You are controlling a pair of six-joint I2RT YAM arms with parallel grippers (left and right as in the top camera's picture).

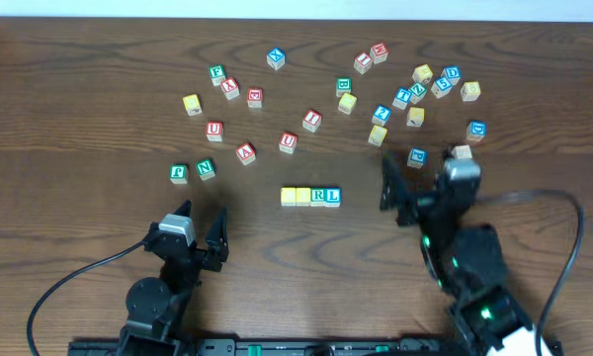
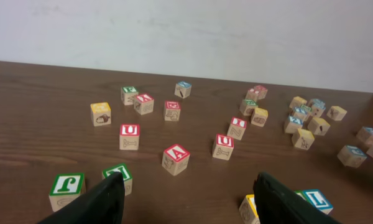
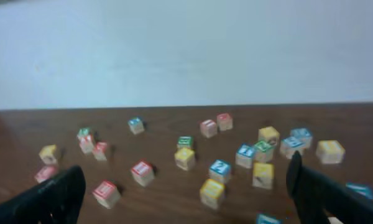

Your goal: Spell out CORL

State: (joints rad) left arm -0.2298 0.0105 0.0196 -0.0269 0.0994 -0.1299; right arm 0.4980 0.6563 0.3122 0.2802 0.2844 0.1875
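my left claw (image 2: 188, 180) released, fingers spread | my right claw (image 3: 185, 169) released, spread wide | CORL row (image 1: 311, 196) between my claws, slightly ahead; four cubes touching: yellow, yellow, R, L | loose cubes (image 1: 289, 142) scattered farther ahead | table (image 1: 99, 59) far edge beyond them

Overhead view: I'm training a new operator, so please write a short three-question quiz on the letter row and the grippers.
1. True or false: the left gripper and the right gripper are both shut on cubes.
2. In the row of four small wooden alphabet cubes, the two leftmost faces are: A red, B yellow, C green.
3. Fill in: the blue-faced cube with the white L sits beside the green-faced cube with the white R at the row's ___ end.
Key: 1 false; 2 B; 3 right.
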